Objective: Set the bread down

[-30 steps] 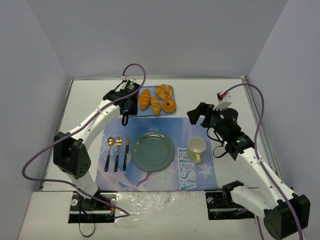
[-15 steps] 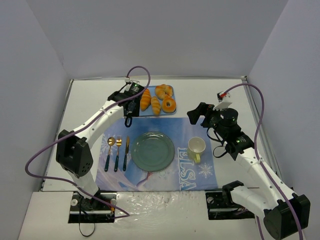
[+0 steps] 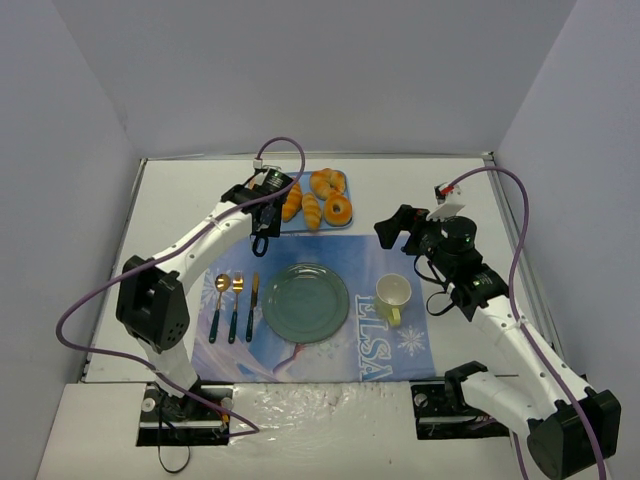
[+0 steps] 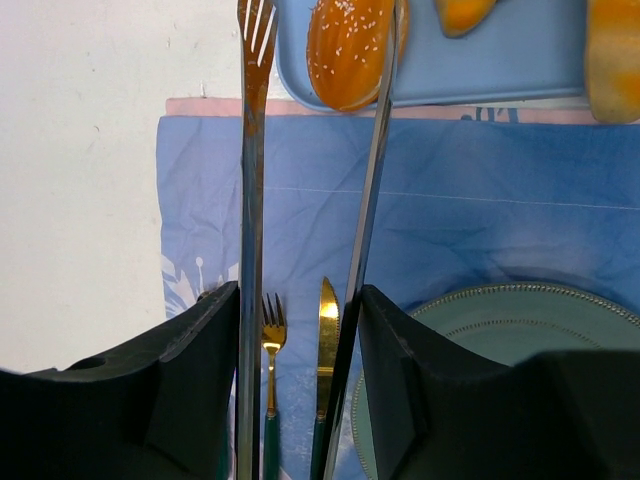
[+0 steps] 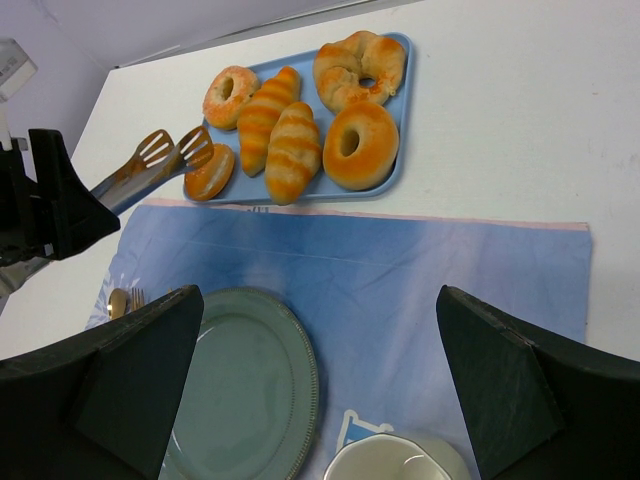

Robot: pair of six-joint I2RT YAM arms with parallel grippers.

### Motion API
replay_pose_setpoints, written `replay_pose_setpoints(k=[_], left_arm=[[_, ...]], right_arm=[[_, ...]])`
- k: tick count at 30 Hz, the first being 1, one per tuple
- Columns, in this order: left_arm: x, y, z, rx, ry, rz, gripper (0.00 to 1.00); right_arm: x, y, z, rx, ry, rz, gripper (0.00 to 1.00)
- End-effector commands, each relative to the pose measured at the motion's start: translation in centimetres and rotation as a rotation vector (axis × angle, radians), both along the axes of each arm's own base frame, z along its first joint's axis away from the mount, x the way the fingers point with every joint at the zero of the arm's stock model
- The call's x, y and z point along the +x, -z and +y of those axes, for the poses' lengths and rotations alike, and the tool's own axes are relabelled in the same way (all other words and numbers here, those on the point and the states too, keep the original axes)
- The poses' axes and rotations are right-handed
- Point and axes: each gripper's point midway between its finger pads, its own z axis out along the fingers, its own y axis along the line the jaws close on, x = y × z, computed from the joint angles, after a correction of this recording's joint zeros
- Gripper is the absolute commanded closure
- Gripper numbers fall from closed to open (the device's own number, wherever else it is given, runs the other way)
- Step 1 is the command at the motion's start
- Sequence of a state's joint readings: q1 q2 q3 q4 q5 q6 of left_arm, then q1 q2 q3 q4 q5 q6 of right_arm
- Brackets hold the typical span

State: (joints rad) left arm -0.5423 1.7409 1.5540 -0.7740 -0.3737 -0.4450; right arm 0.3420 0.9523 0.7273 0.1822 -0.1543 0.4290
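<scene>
Left wrist, tongs point(image 4: 248, 250) straddling seeded bun point(image 4: 345, 50)

The one readable text is the word "ELSA" point(image 3: 367, 340), in pale capitals printed on the blue placemat point(image 3: 372, 262). In the top view it runs sideways, between the plate point(image 3: 305, 301) and the cup point(image 3: 393, 294).

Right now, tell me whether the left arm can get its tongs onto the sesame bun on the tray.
Probably yes. The left gripper holds the tongs, whose tips sit right at the sesame bun in the corner of the tray. Nothing lies in between.
</scene>
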Motion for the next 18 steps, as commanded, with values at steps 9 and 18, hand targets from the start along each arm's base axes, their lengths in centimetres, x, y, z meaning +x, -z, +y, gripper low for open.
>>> replay_pose_setpoints(k=[9, 18], left_arm=[[0.5, 0.6, -0.5, 0.006, 0.014, -0.008, 0.56], [0.3, 0.0, -0.6, -0.003, 0.02, -0.025, 0.55]], right_arm=[[0.1, -2.9, 0.2, 0.027, -0.004, -0.098, 0.0], [0.1, -2.7, 0.1, 0.024, -0.002, -0.091, 0.0]])
